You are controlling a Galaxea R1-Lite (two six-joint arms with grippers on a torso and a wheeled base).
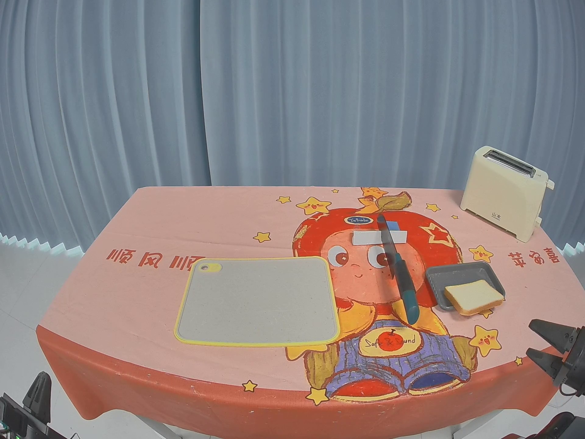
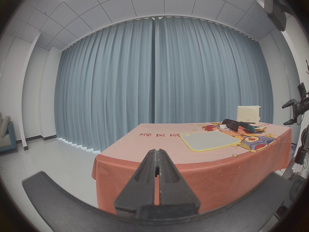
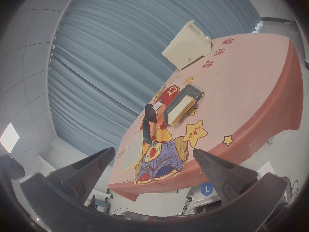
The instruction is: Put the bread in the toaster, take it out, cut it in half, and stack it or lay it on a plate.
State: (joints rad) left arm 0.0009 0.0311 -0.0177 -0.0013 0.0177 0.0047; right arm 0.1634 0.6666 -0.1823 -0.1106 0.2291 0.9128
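Bread point(image 1: 474, 296) lies flat on grey tray point(image 1: 440, 274), just fwd & inward of wide-open right gripper point(image 1: 529, 338), far nearer it than clenched left gripper point(image 2: 157, 158); toaster point(image 1: 504, 191) sits beyond.

I see left gripper point(image 1: 40, 384) cut off by head view's bottom corner, right gripper point(image 1: 531, 338) clipped behind its fingers by right edge. Inside of toaster point(image 1: 504, 191) slot hidden from me. bread point(image 1: 474, 296) covers near part of tray point(image 1: 454, 274). knife point(image 1: 399, 269) hides middle of white block point(image 1: 365, 237). From left wrist, bread too small to judge.
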